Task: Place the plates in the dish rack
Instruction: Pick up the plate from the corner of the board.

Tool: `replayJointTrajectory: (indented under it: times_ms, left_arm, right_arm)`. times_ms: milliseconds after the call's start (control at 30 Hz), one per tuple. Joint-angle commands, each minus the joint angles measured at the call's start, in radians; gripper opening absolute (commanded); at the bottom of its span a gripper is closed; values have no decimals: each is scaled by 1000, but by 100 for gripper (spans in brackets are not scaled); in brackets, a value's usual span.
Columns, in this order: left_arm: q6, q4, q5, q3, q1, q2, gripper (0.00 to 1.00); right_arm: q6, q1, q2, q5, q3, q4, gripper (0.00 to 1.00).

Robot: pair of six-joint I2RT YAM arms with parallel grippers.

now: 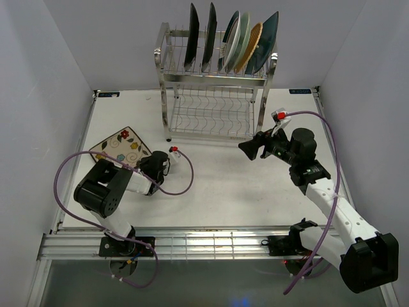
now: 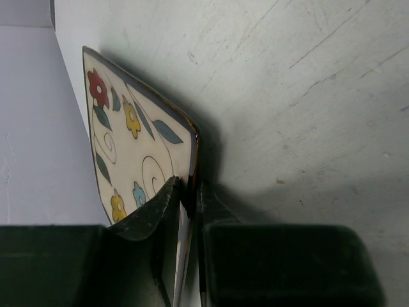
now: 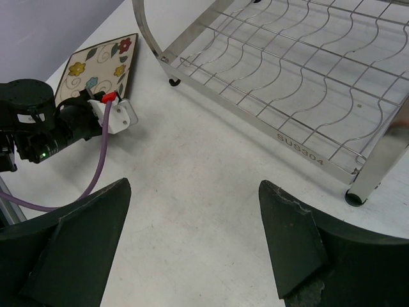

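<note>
The cream floral rectangular plate [image 1: 118,146] lies at the table's left, its right edge tipped up. My left gripper [image 1: 144,163] is shut on that edge; in the left wrist view the two fingers [image 2: 167,198] pinch the dark rim of the plate [image 2: 137,147]. The dish rack [image 1: 214,96] stands at the back centre, with several plates [image 1: 243,41] upright in its top tier. My right gripper [image 1: 246,148] hovers open in front of the rack's right side, with nothing between its fingers [image 3: 291,224]. In the right wrist view the floral plate [image 3: 96,64] shows at far left.
The rack's lower shelf [image 3: 287,70] holds nothing, and its foot [image 3: 354,195] stands close to my right gripper. A purple cable [image 1: 185,173] loops beside the left wrist. White walls close in the left, back and right sides.
</note>
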Motion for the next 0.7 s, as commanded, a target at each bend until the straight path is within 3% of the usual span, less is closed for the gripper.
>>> replayJointTrajectory:
  times_ms: [0,233,433,667]
  left_arm:
    - [-91,-165,69,-12,7,-21,0]
    - [-99,-173,61,-31,-14,-113,0]
    - [-109,-210,112,-64,-77,-288,0]
    - [-240,-493,271,1,-129,-513,0]
  right_arm:
    - [-9,3,-27,8,16,31,87]
    - [-4,3,-12,-8,22,34,87]
    - [13,5,66,-208,43,74,87]
    - [47,29,169,-221,85,90,84]
